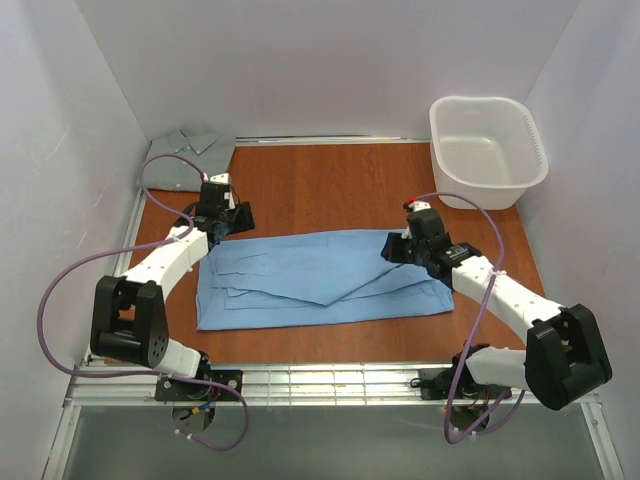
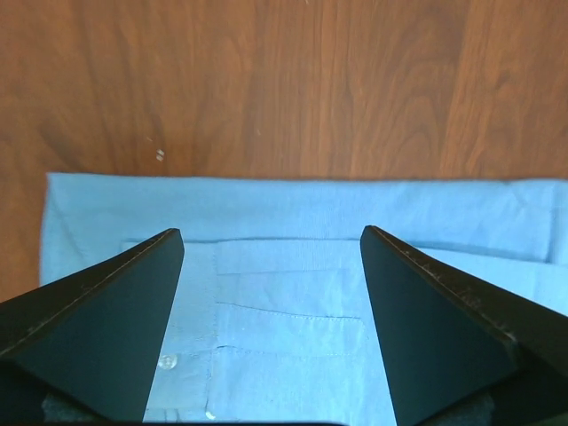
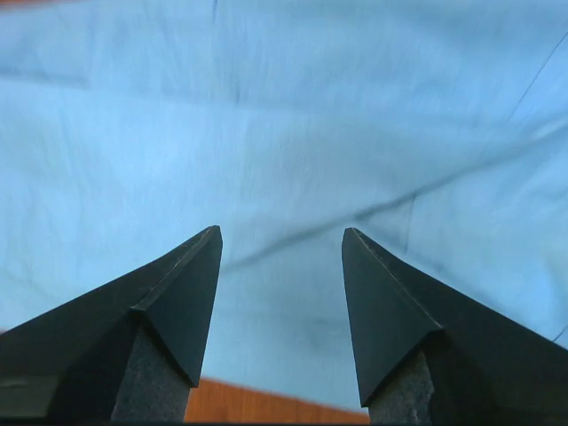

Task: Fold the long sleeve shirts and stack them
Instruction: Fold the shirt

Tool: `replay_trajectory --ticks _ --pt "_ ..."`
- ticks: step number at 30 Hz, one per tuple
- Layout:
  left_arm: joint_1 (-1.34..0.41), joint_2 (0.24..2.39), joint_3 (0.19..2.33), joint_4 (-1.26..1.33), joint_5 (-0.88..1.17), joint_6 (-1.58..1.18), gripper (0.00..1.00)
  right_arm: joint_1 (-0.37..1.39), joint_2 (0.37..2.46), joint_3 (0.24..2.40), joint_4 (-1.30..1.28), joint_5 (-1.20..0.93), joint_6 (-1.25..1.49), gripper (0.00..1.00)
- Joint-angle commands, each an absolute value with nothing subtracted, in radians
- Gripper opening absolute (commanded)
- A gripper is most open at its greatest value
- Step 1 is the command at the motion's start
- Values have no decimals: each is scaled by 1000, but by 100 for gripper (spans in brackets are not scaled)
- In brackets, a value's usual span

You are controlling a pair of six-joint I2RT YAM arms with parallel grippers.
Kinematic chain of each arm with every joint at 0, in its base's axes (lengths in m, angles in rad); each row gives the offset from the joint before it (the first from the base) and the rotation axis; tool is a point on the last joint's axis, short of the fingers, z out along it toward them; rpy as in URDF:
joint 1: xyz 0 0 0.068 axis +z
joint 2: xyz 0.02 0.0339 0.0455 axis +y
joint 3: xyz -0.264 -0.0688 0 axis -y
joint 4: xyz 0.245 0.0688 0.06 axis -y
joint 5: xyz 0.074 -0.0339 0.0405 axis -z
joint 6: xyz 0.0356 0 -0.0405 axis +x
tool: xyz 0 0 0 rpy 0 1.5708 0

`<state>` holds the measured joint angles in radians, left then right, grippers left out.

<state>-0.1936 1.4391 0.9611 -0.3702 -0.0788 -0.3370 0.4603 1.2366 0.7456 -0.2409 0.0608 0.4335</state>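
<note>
The light sky-blue shirt (image 1: 320, 280) lies flat and partly folded across the middle of the wooden table. The grey-green shirt (image 1: 190, 158) lies folded in the far left corner. My left gripper (image 1: 222, 232) is open above the blue shirt's far left corner; in the left wrist view (image 2: 272, 232) its jaws stand wide over the cuff of a folded sleeve (image 2: 293, 311). My right gripper (image 1: 398, 248) is open over the shirt's far right part; in the right wrist view (image 3: 282, 232) blue cloth (image 3: 284, 115) fills the frame between the jaws, and nothing is gripped.
A white plastic basket (image 1: 487, 150) stands at the back right. White walls enclose the table on three sides. A metal rail (image 1: 330, 380) runs along the near edge. Bare wood (image 1: 330, 185) lies behind the blue shirt.
</note>
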Motion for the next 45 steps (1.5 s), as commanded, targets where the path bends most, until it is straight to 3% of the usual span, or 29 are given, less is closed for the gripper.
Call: replay_trajectory --ticks 1,6,18,24,28,31,37,45 --pt "-213 1502 942 -417 -120 -317 76 523 1221 703 -397 89 518 52" --pt "-213 1561 916 -431 -166 -382 73 531 1301 698 -380 80 514 50" --pt "-180 1634 856 -532 -66 -544 70 431 1670 952 -359 110 330 48" --pt "-172 1545 732 -554 118 -670 68 391 1957 1355 -379 118 195 49" --pt "-179 1343 614 -569 267 -748 68 394 2156 1685 -435 66 141 49" --pt "-236 1205 554 -624 262 -781 71 406 2247 1870 -491 46 124 50" --pt "-276 957 571 -687 250 -787 78 446 2050 1748 -480 64 103 52" --pt "-275 1167 709 -661 -21 -672 73 613 1740 1336 -345 -37 260 52"
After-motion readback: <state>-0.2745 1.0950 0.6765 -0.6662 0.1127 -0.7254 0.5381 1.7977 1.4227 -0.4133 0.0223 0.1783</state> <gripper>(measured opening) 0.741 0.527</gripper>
